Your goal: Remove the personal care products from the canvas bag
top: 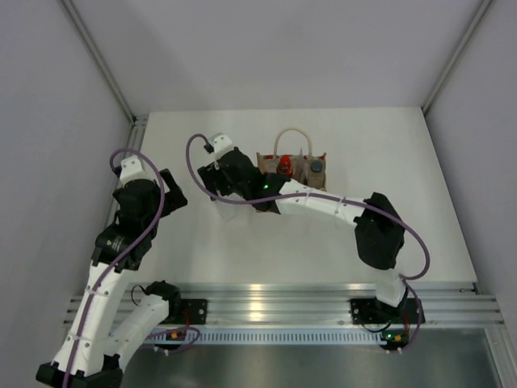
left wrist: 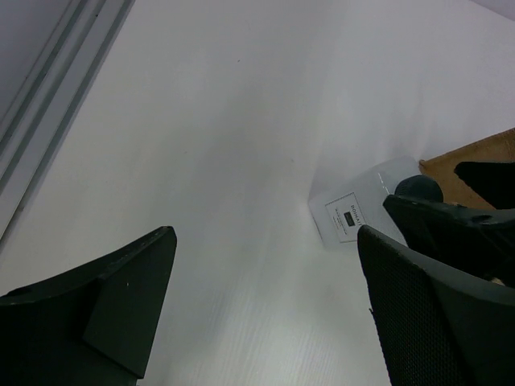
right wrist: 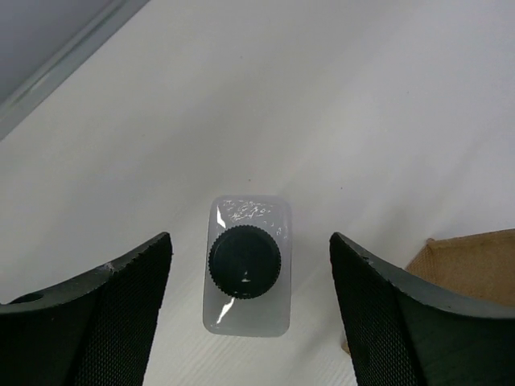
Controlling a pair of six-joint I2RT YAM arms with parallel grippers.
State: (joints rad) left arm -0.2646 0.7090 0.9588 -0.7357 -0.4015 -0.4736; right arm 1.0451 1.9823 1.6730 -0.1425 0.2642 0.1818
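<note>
White bottle with dark cap [right wrist: 245, 272] stands upright on table [right wrist: 362, 96], just left of canvas bag [right wrist: 471, 261]. I see it directly under right gripper [right wrist: 249, 241]: jaws wide apart, holding nothing. Left gripper [left wrist: 264, 241] farther off, also spread wide and empty

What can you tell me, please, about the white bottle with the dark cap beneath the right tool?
The white bottle is rounded-rectangular glossy plastic with a ribbed dark grey screw cap, closed. It stands upright on the white table, beside the canvas bag, outside it. A small printed label shows on one side. The right tool hangs open over it, fingers clear of its sides; only the table touches it.
</note>
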